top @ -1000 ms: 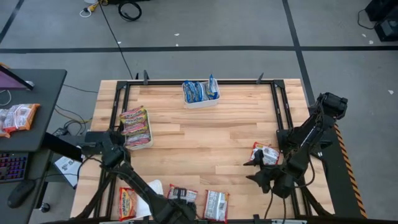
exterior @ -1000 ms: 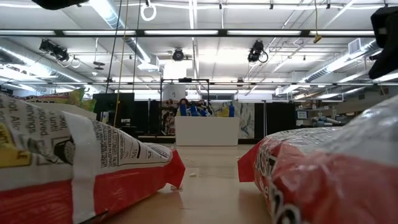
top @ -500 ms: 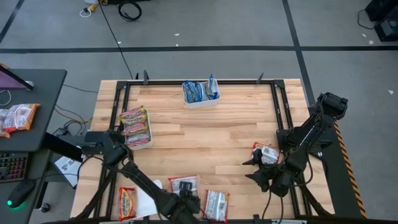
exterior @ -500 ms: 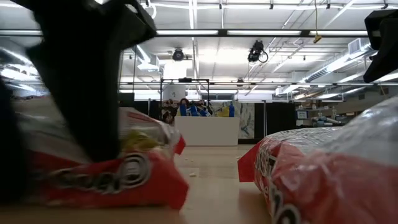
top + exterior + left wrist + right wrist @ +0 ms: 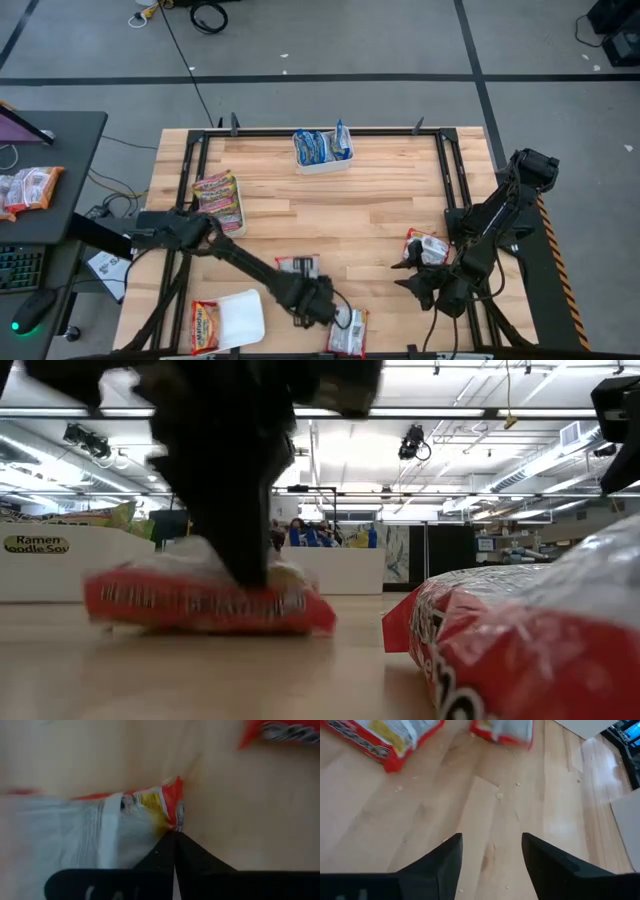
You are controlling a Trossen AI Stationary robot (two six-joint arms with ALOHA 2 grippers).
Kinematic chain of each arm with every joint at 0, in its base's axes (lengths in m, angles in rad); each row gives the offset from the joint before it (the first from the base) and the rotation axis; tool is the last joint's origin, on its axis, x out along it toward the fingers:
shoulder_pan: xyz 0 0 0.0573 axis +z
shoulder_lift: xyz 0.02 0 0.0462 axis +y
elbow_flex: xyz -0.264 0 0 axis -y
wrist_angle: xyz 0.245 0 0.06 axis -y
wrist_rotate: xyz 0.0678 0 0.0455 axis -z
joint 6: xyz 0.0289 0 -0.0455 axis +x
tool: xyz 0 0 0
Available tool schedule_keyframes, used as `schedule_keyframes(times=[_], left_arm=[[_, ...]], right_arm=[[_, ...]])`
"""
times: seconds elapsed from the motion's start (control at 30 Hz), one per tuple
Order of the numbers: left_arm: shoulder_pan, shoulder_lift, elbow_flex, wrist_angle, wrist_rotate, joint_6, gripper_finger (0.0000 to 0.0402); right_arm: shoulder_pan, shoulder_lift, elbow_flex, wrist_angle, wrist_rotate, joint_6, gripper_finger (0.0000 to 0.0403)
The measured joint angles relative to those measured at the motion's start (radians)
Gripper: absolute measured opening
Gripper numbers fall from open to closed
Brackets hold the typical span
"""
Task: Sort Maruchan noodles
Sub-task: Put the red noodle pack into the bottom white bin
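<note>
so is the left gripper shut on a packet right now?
Yes, shut. The left gripper has its fingers pinched together on the edge of a red-white noodle packet; the high view shows it mid-table on that packet.

Wooden table [image 5: 330, 215], three white trays [image 5: 322, 162], loose red-white noodle packets [image 5: 348, 330] near front edge

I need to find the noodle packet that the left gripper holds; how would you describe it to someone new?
Look at the near edge of the light wooden table, between its middle and the white plastic tray at the near left corner. There the left gripper is shut on a red-white crinkly noodle packet. Unlike the red-white packet beside it, it has black fingers pinching its corner.
</note>
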Motion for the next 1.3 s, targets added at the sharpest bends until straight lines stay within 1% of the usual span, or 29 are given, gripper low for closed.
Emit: schedule_keyframes(times=[0.13,0.23,0.33,0.4,0.5,0.57,0.7,0.73,0.83,0.87,0.93,1.0,1.07,1.13,1.2,1.3], left_arm=[[0.030,-0.092,0.000,-0.112,-0.037,-0.003,0.0004],[0.045,-0.177,0.000,-0.128,-0.091,-0.017,0.0003],[0.056,-0.254,0.001,-0.099,-0.137,-0.027,0.0003],[0.060,-0.294,0.001,-0.043,-0.162,-0.022,0.0002],[0.055,-0.329,0.002,0.065,-0.188,0.027,0.0002],[0.053,-0.335,0.002,0.140,-0.196,0.070,0.0001],[0.046,-0.336,0.002,0.263,-0.196,0.154,0.0001],[0.046,-0.336,0.002,0.294,-0.196,0.174,0.0001],[0.047,-0.334,0.002,0.348,-0.197,0.214,0.0001],[0.044,-0.334,0.002,0.334,-0.197,0.208,0.0001],[0.038,-0.334,0.002,0.250,-0.197,0.150,0.0001],[0.024,-0.329,0.002,0.115,-0.197,0.043,0.0001],[0.008,-0.307,0.002,0.039,-0.196,-0.047,0.0009],[-0.010,-0.276,0.002,0.010,-0.203,-0.090,0.0029],[-0.025,-0.245,0.002,0.024,-0.204,-0.096,0.0056],[-0.033,-0.199,0.002,0.021,-0.159,-0.107,0.0105]], right_arm=[[0.017,0.000,0.000,0.054,0.001,-0.023,0.0202],[0.022,0.000,0.000,0.136,0.006,-0.092,0.0202],[0.021,0.000,0.000,0.223,0.042,-0.140,0.0210],[0.008,0.000,0.000,0.271,0.057,-0.185,0.0220],[-0.032,0.000,0.000,0.337,0.048,-0.257,0.0243],[-0.065,0.000,-0.001,0.383,0.017,-0.279,0.0262],[-0.113,0.004,-0.047,0.536,-0.113,-0.297,0.0300],[-0.119,0.006,-0.065,0.580,-0.131,-0.295,0.0307],[-0.124,0.010,-0.131,0.722,-0.128,-0.293,0.0319],[-0.123,0.010,-0.152,0.764,-0.121,-0.293,0.0319],[-0.122,0.010,-0.190,0.836,-0.116,-0.293,0.0317],[-0.122,0.010,-0.209,0.853,-0.117,-0.292,0.0313],[-0.122,0.010,-0.215,0.852,-0.119,-0.294,0.0310],[-0.123,0.010,-0.216,0.853,-0.119,-0.308,0.0309],[-0.129,0.010,-0.215,0.855,-0.119,-0.330,0.0309],[-0.150,0.010,-0.210,0.856,-0.123,-0.342,0.0309]])
